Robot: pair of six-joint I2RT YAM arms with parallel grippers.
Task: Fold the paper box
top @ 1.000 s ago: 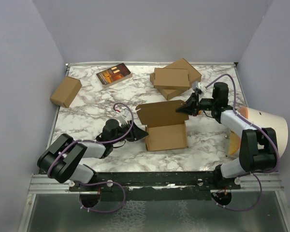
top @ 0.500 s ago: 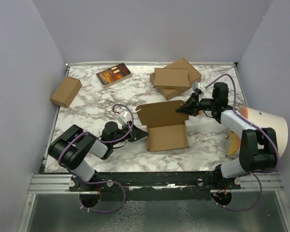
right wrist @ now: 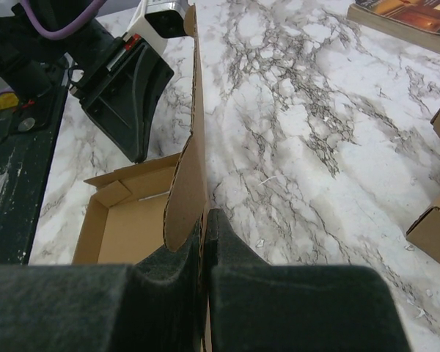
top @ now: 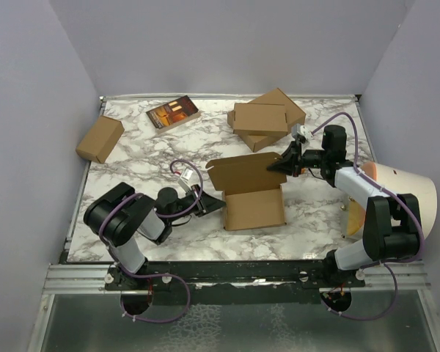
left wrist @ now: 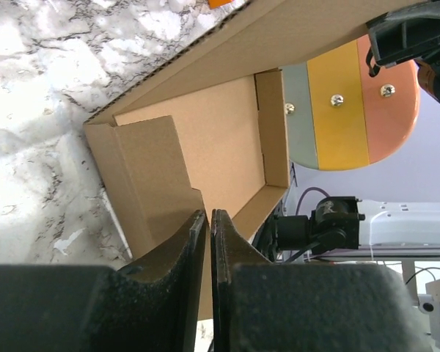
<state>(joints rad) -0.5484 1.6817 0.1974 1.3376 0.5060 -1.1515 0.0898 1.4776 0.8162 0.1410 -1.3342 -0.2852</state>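
Bright, even light from overhead, diffuse, with soft shadows only. The top view is sharp edge to edge. The white grey-veined marble tabletop (top: 132, 165) reads clean and is not blown out. The plain brown corrugated-cardboard paper box (top: 253, 209) has a soft dark band under its raised lid. Speckled sheen on the grey metal sheet (top: 227, 330) at 6 o'clock.

Left wrist view: marble at 10 o'clock is near overexposed. The left gripper (left wrist: 208, 214) at 6 o'clock is a dark, blurred mass. The box interior is in focus.

Right wrist view: the right gripper (right wrist: 205, 214) at 6 o'clock is out of focus and the marble veins are crisp. The dark-covered book (right wrist: 418, 15) at 1 o'clock is slightly soft.
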